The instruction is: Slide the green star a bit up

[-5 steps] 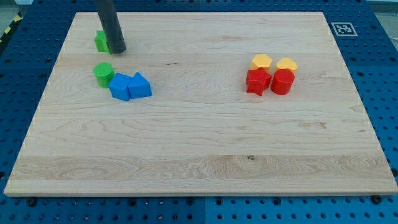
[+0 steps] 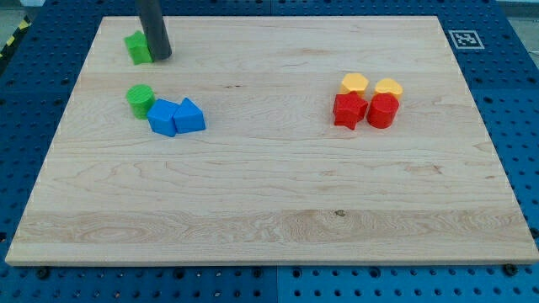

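The green star lies near the board's upper left corner. My tip is at the lower end of the dark rod, touching the star's right side. A green cylinder stands below the star. Two blue blocks sit right of the cylinder: a blue cube-like block and a blue wedge-like block.
At the view's right is a cluster: a yellow block, a second yellow block, a red star and a red cylinder-like block. The wooden board lies on a blue pegboard. A tag marker sits at the upper right corner.
My tip moved up the view by a small amount. The green star moved up with it. The other blocks have not moved.
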You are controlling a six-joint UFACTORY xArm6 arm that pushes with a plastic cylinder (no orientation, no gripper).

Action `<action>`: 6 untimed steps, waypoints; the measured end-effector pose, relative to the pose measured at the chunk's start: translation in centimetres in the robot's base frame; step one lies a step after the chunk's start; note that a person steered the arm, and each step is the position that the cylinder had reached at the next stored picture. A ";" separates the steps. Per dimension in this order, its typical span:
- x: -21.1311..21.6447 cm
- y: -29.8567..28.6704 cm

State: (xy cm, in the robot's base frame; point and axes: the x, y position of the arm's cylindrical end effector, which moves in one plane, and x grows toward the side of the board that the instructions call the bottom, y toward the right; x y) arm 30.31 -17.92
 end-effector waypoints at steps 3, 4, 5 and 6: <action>-1.5 -2.5; -2.2 -2.9; -1.5 -5.5; -2.5 -6.1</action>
